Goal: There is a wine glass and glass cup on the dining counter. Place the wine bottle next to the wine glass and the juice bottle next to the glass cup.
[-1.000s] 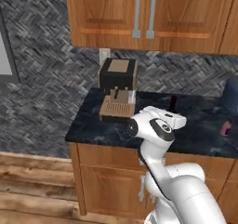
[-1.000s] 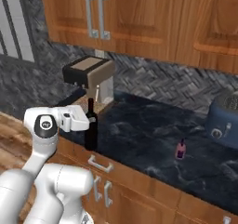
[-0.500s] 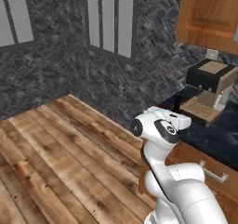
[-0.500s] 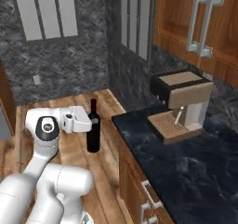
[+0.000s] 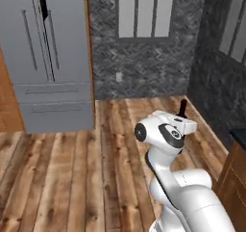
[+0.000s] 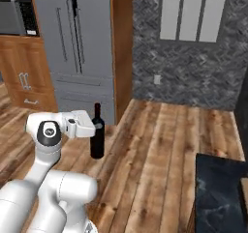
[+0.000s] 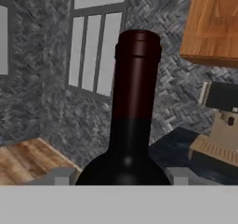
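Left base view: at the upper left you see a grey fridge on a plank floor; right of centre the arm's white body hides most of the wine bottle, whose dark neck alone rises above the hand.

Right base view: at left of centre the gripper is clenched around the bottle's body, just below the shoulder, and carries it upright above the floor, resting on nothing. At the lower right a corner of a black marbled counter enters the frame.

Hand view: the bottle fills the centre, near-black with a dark red sheen on the neck, the body widening at the bottom edge between the two grey fingertips. A coffee machine stands on a dark counter at the right.

Risks, as you should judge them: the bottle is tall, smooth and held at one level only, so a sharp turn or stop of the base could tilt it in the jaws or let it slide down. Swinging near the counter edge could knock its base. No wine glass is in sight, so the set-down spot remains to be found.
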Available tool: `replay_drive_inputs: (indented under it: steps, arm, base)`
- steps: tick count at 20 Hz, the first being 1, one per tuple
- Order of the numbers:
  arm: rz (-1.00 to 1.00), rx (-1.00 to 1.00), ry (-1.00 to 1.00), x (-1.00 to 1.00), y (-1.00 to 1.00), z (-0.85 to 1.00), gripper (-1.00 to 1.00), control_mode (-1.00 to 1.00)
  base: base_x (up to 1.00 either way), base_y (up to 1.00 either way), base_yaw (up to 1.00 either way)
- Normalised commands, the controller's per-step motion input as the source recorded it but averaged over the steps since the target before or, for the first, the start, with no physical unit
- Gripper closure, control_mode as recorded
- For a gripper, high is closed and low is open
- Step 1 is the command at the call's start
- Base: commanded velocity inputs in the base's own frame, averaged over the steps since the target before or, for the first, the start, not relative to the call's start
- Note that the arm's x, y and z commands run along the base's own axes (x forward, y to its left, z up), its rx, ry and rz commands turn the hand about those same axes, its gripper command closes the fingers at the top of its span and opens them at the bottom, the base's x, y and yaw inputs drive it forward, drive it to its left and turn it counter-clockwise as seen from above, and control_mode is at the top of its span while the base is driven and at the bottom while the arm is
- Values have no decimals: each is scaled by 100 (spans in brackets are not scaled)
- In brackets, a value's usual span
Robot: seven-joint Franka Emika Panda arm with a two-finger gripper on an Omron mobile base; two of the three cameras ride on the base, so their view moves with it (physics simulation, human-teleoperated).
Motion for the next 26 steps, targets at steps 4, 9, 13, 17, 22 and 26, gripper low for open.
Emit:
replay_drive_inputs:
  steps: [4,9,13,17,22,26]
  arm:
    - [0,0,0,0,0,0,100,100]
    - [0,0,0,0,0,0,100,100]
    - [0,0,0,0,0,0,100,100]
    - [0,0,0,0,0,0,100,100]
    - [0,0,0,0,0,0,100,100]
    - [0,0,0,0,0,0,100,100]
  base:
    - [3,0,94]
    - [9,0,91]
    - [20,0,83]
    - [41,-12,63]
    - [52,-21,48]
    - [64,-28,30]
